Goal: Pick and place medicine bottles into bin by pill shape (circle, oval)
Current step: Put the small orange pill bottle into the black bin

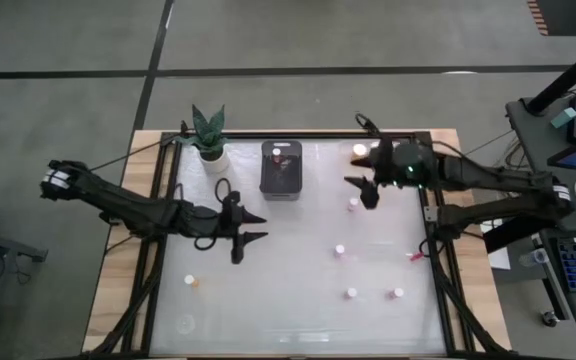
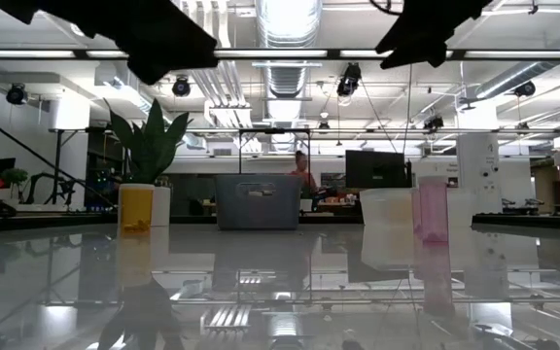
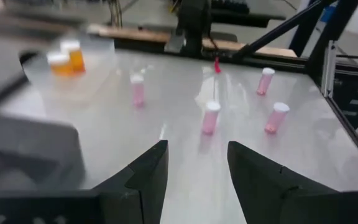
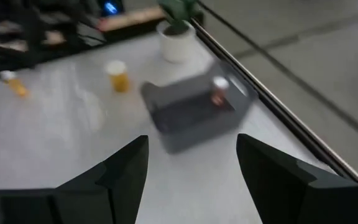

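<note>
Nearest the overhead camera we log the two arms, both raised above the table. The left gripper (image 1: 251, 226) hangs mid-table, left of centre, fingers partly open and holding nothing; its wrist view shows bare tabletop between them. The right gripper (image 1: 366, 187) hovers at the far right, also open and empty, facing the bin (image 4: 194, 112). We judge both are placed for a fresh pick.

The dark bin (image 1: 281, 168) sits at the far edge, centre, beside the potted plant (image 1: 208, 133); one white-capped bottle (image 4: 219, 90) already rests in it.

The remaining medicine bottles (image 3: 211, 117) are scattered: small pinkish ones with white caps across the right half, two orange-bodied ones (image 3: 67, 59) at the far right, and two orange bottles (image 1: 190, 281) near left. All stand upright except one red item near the right rail, apparently lying down.
</note>
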Available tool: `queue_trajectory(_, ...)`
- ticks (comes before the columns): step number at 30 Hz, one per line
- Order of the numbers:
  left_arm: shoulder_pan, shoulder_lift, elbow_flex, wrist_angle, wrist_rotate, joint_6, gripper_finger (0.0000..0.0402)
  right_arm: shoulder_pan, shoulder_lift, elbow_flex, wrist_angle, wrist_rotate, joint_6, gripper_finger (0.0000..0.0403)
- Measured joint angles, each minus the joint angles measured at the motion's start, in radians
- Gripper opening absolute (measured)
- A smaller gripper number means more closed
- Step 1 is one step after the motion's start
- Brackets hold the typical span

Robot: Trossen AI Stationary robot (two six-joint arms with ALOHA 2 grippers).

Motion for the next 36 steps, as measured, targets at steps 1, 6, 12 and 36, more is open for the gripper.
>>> queue_trajectory(1, 0.000, 0.016, 0.000, 0.000, 0.001, -0.041, 0.0151, 0.018, -0.018, -0.032, 0.040, 0.001, -0.020, 0.0235)
queue_trajectory(6, -0.006, 0.082, 0.007, -0.002, 0.034, -0.213, 0.0151, 0.085, -0.063, -0.185, 0.236, -0.001, -0.101, 0.0235)
queue_trajectory(12, -0.035, 0.144, 0.053, 0.000, 0.040, -0.289, 0.0151, 0.128, -0.063, -0.313, 0.489, -0.026, -0.215, 0.0233)
queue_trajectory(36, -0.245, 0.252, 0.302, -0.491, 0.434, -1.128, 0.0116, 0.129, -0.073, -0.367, 0.764, -0.220, -0.464, 0.0232)
